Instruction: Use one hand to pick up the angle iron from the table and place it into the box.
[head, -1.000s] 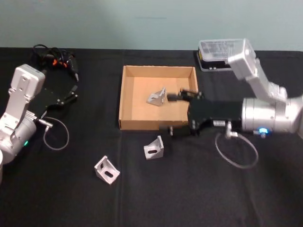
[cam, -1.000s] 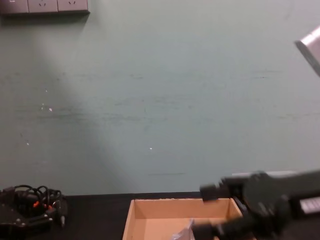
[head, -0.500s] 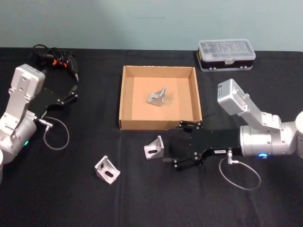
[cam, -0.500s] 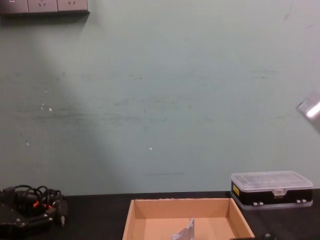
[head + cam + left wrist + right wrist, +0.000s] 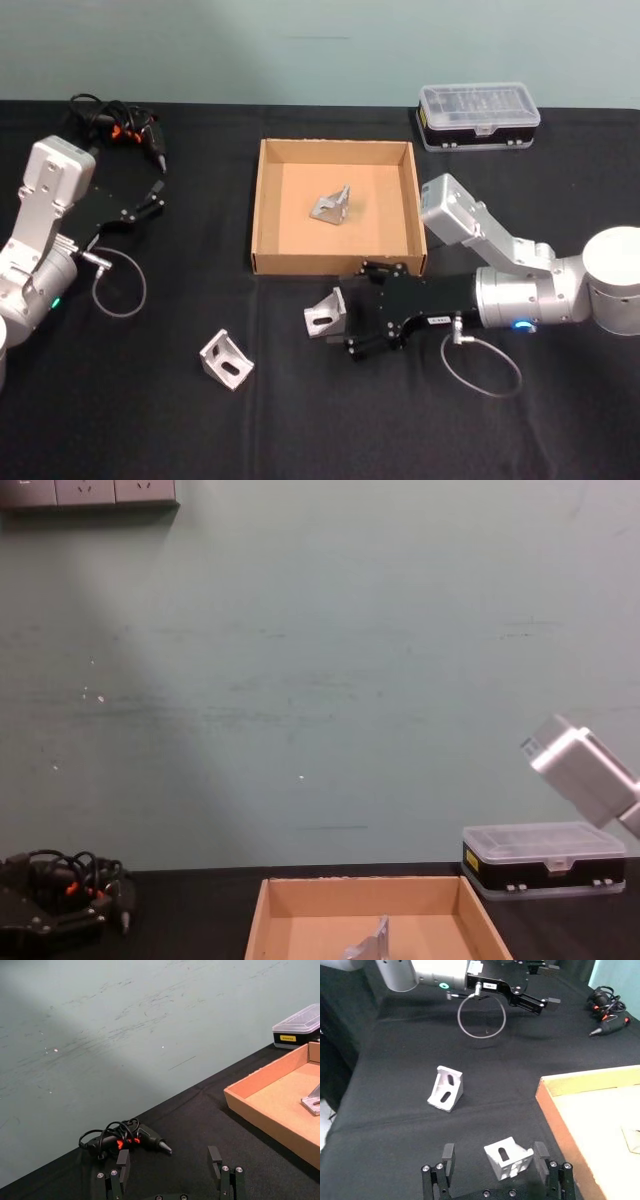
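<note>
Near angle iron [image 5: 325, 312]: lying flat on the table [image 5: 500, 440], just in front of the box's front wall, and by the look of it not lifted yet.
Box [image 5: 265, 215]: sits mid-table, open on top, with one boxed angle iron [image 5: 331, 205] already resting on its floor, a little behind centre.
Spare angle iron [image 5: 226, 358]: loose on the table, further towards the robot and off to the left, well apart from both grippers.
Done so far: I'd say one piece is in and the reach for the next is made, but no grip on it.
Left to do: pinch the near angle iron, raise it over the low front wall, let it go inside. After that the spare one, if it counts too.
Right gripper [image 5: 352, 312]: down low at the table with its jaws spread wide and nothing held. In the right wrist view the near angle iron lies between the two fingers [image 5: 540, 1152], closer to one than the other. I can't tell whether it touches that one.
Right arm: comes in from the right side, forearm about level and close over the tabletop, pointing left along the box's front wall.
Left gripper [image 5: 152, 198]: parked far off at the left of the table, jaws apart and empty, aimed towards the back edge.
Round about: a glue gun [image 5: 115, 125] with its tangled cord lies at the back left, and a black case [image 5: 480, 115] with a clear lid stands behind the box to the right.
</note>
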